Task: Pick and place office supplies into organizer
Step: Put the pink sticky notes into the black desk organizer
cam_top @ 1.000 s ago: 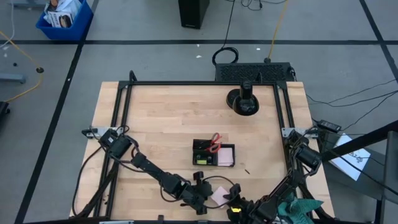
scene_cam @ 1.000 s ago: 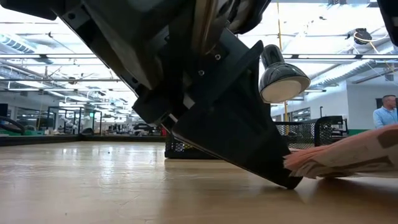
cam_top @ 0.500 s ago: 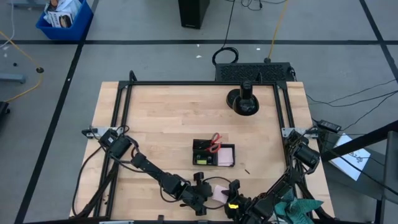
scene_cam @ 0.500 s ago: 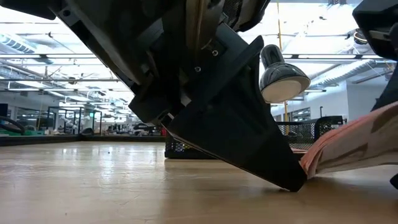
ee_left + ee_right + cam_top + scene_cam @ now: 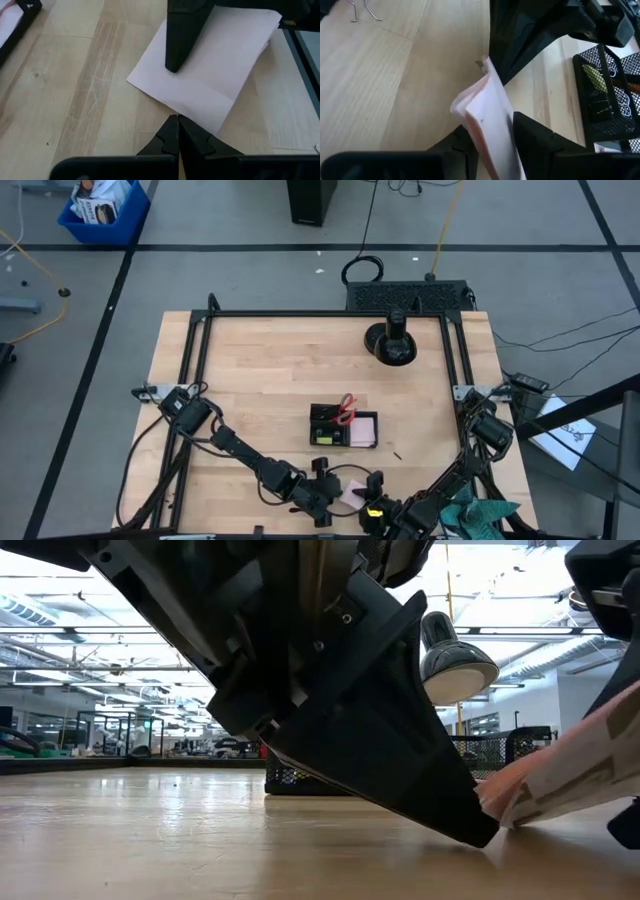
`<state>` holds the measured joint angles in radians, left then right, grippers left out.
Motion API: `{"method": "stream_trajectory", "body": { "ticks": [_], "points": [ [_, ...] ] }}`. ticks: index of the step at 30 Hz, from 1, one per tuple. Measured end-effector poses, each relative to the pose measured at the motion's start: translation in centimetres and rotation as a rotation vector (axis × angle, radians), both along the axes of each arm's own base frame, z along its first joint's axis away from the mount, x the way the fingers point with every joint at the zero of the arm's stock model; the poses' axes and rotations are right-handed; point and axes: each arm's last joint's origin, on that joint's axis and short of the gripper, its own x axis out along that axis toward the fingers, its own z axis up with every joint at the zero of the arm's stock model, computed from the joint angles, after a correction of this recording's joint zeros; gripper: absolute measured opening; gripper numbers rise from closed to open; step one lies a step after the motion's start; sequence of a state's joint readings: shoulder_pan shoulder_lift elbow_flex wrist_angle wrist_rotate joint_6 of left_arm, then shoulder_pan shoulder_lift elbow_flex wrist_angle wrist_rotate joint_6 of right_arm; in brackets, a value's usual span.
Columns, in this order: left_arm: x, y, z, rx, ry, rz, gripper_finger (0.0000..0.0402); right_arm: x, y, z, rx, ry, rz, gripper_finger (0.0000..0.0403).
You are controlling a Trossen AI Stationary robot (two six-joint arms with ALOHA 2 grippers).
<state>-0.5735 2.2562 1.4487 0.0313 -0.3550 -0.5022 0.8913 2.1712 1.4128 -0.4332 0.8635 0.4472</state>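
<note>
A pink sticky-note pad (image 5: 352,493) lies near the table's front edge, between my two grippers. My left gripper (image 5: 176,120) is shut, its tips at the pad's left edge. My right gripper (image 5: 492,145) comes from the right and is partly open around the pad (image 5: 487,115), which stands tilted in the low view (image 5: 570,765). The black organizer (image 5: 343,426) sits mid-table with red-handled scissors (image 5: 345,408) and a pink pad (image 5: 364,430) inside. My left gripper sets its shut fingertips (image 5: 478,832) against the pad's lower left edge (image 5: 192,116), slanting down from the table's left; the tips rest on the table. My right gripper has the pad's right part (image 5: 495,135) between its two fingers, slanting down from the right. The pad tilts, right side raised, left edge (image 5: 500,808) on the table.
A round black stand (image 5: 390,340) is at the far right of the table. A teal cloth (image 5: 482,515) lies at the front right corner. A small dark piece (image 5: 397,455) lies right of the organizer, and wire clip handles (image 5: 362,12) show in the right wrist view.
My right gripper has rolled and risen a little with the pad. The pad has tipped from nearly flat to steeply tilted: its right side has gone up while its left edge stays on the table against my left gripper's tips.
</note>
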Motion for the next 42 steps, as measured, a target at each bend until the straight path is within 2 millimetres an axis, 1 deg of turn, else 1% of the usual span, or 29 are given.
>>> {"method": "stream_trajectory", "body": {
  "ticks": [5,14,18,21,24,28,32,34,36,38,42],
  "points": [
    [-0.1,0.0,0.0,0.012,0.006,-0.007,0.0005,-0.1,0.1,0.1,-0.026,0.002,0.017,0.0095],
    [-0.2,0.1,-0.1,0.028,0.020,-0.001,0.0005,-1.5,1.3,0.2,-0.045,-0.001,0.071,0.0053],
    [-0.2,0.1,-0.1,0.029,0.020,0.000,0.0005,-2.0,1.7,0.2,-0.034,0.014,0.093,0.0037],
    [-0.2,0.1,-0.1,0.030,0.021,0.001,0.0005,-2.0,1.8,0.5,-0.061,0.030,0.110,0.0024],
    [-0.3,0.0,-0.2,0.043,0.026,-0.010,0.0005,-1.8,2.1,1.6,-0.099,0.056,0.111,0.0009],
    [-1.0,-0.5,-0.3,0.088,0.061,-0.055,0.0005,-1.7,2.1,3.9,-0.220,0.081,0.091,0.0003],
    [-2.4,-1.5,-0.1,0.128,0.117,-0.081,0.0005,-1.4,1.1,6.4,-0.304,0.102,-0.003,0.0002],
    [-3.3,-2.2,0.6,0.142,0.128,-0.099,0.0005,-1.1,0.1,7.1,-0.329,0.124,-0.061,0.0002],
    [-4.2,-3.0,1.2,0.154,0.131,-0.126,0.0005,-0.8,-1.0,7.3,-0.356,0.153,-0.111,0.0002],
    [-5.3,-3.8,2.3,0.183,0.119,-0.160,0.0005,-0.5,-2.0,7.5,-0.382,0.183,-0.157,0.0001],
    [-7.4,-5.7,6.4,0.247,-0.029,-0.209,0.0005,0.4,-3.8,7.5,-0.382,0.226,-0.235,0.0001]
  ]
}}
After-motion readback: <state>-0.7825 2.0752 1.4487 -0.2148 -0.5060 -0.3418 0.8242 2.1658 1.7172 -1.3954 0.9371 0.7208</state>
